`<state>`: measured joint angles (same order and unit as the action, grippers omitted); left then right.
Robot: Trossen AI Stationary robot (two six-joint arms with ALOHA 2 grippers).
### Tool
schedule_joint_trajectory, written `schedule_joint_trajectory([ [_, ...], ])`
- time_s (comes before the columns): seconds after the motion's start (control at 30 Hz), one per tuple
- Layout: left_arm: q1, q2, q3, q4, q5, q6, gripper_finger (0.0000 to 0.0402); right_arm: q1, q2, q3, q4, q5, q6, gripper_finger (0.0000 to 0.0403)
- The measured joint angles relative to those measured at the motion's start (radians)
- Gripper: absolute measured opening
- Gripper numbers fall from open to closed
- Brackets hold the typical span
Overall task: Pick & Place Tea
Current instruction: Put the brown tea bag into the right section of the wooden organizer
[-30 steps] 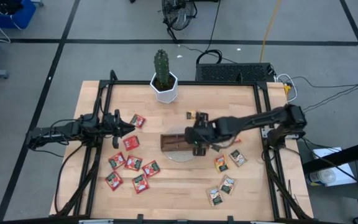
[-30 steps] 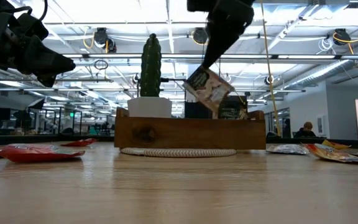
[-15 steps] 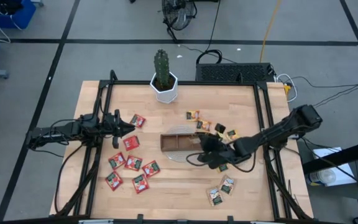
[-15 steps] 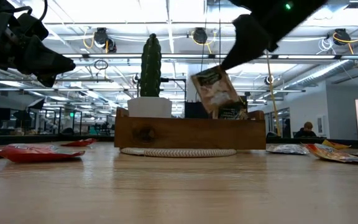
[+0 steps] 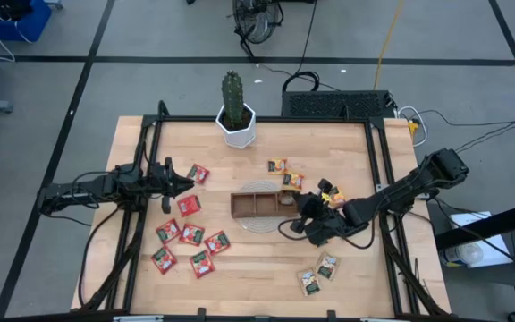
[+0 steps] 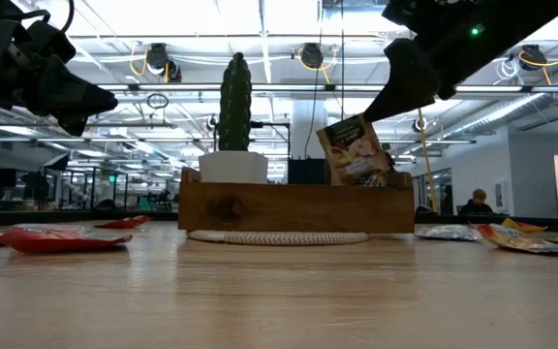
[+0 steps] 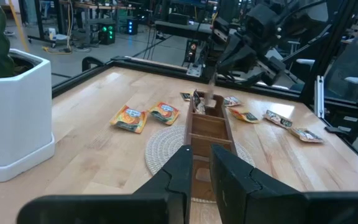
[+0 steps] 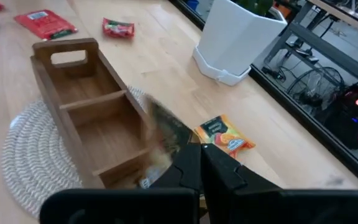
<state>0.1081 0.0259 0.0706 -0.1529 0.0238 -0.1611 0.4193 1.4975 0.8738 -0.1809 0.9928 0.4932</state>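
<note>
Right gripper [image 6: 387, 102], frame upper right, pinches a flat, brown-tan tea sachet [image 6: 355, 151] over the slatted wooden tray's [image 6: 294, 206] end compartment, seemingly touching it. Left gripper [image 5: 186, 184] hovers nearly closed, empty.

Red sachets [image 5: 191, 234], orange sachet [image 8: 223, 136], brown wooden tray [image 5: 258, 203], white pot [image 5: 237, 128]

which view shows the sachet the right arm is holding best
The low view: the sachet hangs face-on over the wooden tray. The right wrist view blurs it; the left wrist view shows it far off; the high view barely shows it.
</note>
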Motion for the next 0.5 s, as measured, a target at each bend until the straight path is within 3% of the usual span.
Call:
schedule_joint_trajectory([
  [0.5, 0.0, 0.0, 0.0, 0.0, 0.0, 0.0, 0.0058, 0.008, 0.057, 0.0, 0.0, -0.028, 0.106, 0.0],
])
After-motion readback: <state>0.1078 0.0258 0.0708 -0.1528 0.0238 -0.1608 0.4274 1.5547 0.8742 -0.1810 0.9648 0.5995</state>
